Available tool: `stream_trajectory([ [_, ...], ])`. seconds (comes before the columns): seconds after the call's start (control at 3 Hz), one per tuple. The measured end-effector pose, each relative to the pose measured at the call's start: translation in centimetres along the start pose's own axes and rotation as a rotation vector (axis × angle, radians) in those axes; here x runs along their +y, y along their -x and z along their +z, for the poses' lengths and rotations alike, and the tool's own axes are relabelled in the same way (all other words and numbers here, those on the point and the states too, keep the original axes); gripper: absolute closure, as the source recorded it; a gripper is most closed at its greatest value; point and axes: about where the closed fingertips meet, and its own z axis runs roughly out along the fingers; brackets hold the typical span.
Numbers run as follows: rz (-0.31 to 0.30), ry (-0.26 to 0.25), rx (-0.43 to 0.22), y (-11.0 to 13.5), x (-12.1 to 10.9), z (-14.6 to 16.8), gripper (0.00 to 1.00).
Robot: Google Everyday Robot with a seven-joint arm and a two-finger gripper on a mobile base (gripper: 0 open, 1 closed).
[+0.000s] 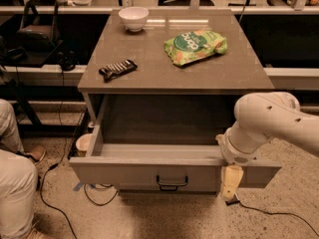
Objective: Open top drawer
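The top drawer point(124, 174) stands pulled far out of the grey-beige cabinet, its inside empty and its small black bar handle point(172, 182) at the centre of the front panel. My white arm point(269, 126) comes in from the right and bends down over the drawer's right front corner. My gripper point(231, 183) hangs in front of the panel, to the right of the handle and apart from it. Only one pale finger point(232, 179) shows clearly; the tip of the other peeks out above the drawer's edge.
On the cabinet top point(234, 73) lie a white bowl point(133, 18) at the back, a green snack bag point(195, 46) and a dark snack bar point(117, 69). A person's legs point(15, 183) are at the left. Cables point(60, 203) run over the floor.
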Motion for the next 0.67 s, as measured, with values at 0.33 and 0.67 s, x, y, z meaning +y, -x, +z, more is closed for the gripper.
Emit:
stream_trajectory([
  [0.33, 0.0, 0.0, 0.0, 0.0, 0.0, 0.0, 0.0],
  [0.67, 0.0, 0.0, 0.0, 0.0, 0.0, 0.0, 0.0],
])
